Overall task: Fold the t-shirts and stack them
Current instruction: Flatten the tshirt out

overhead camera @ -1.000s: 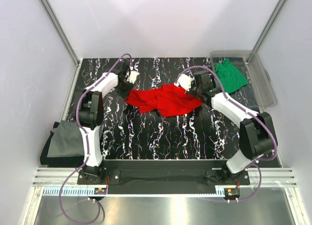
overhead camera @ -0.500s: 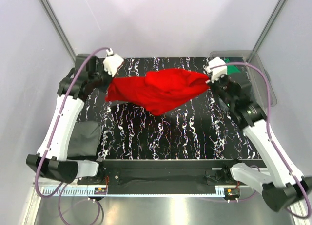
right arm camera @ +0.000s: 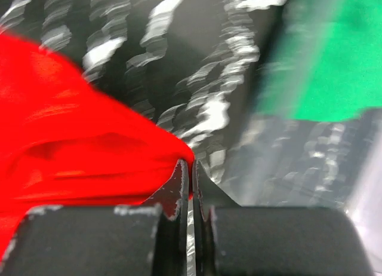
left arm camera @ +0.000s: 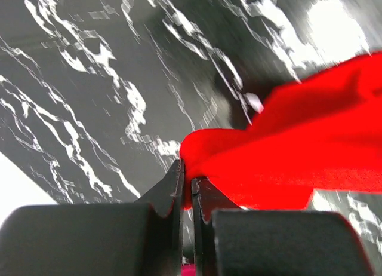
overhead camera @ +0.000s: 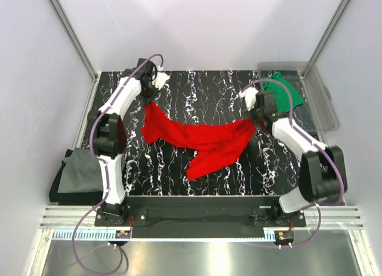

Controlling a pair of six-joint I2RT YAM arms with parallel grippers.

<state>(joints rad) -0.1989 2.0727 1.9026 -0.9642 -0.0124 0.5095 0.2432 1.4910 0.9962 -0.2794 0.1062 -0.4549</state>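
A bright red t-shirt (overhead camera: 203,140) stretches across the middle of the black marbled table, its lower part trailing toward the near edge. My left gripper (overhead camera: 147,100) is shut on the shirt's left end; in the left wrist view red cloth (left arm camera: 298,144) is pinched between the jaws of that gripper (left arm camera: 191,179). At the shirt's right end, my right gripper (overhead camera: 256,117) is shut too, with red cloth (right arm camera: 77,144) running off to the left of this gripper (right arm camera: 191,166) in the right wrist view. A green t-shirt (overhead camera: 283,92) lies in the bin. A dark grey t-shirt (overhead camera: 74,174) rests at the table's left edge.
A clear plastic bin (overhead camera: 319,97) stands at the back right corner, its wall and the green cloth (right arm camera: 334,67) close behind my right gripper. White walls enclose the table on three sides. The arms' bases sit on the near rail (overhead camera: 197,219).
Both arms had lifted the red t-shirt and spread it in the air; now they have come down and the shirt is stretched low over the table, still pinched at both ends.
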